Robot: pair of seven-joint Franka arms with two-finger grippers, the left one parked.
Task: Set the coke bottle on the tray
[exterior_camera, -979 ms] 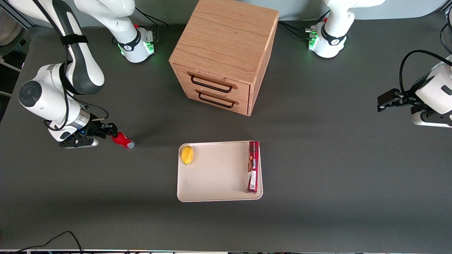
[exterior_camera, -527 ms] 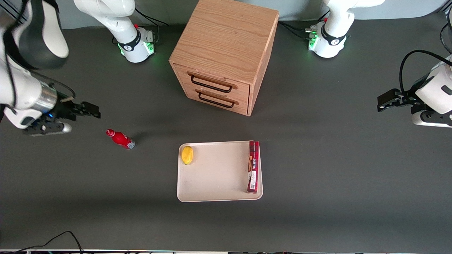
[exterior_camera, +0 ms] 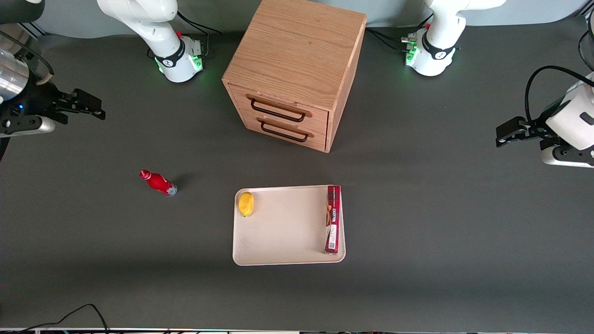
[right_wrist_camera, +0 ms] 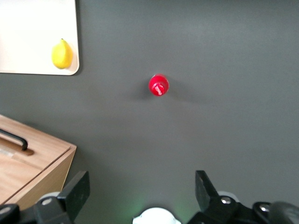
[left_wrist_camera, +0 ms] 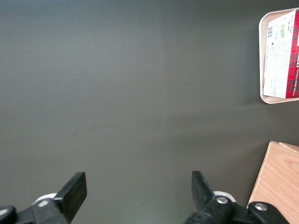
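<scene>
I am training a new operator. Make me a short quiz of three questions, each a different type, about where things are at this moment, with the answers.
1. True or false: the coke bottle lies on the tray.
2. Which things are on the tray? A) yellow fruit and red box B) only the bottle C) nothing
3. Fill in: the gripper is open and holds ____.

Key: 1 false, it stands on the table; 2 A; 3 nothing.
</scene>
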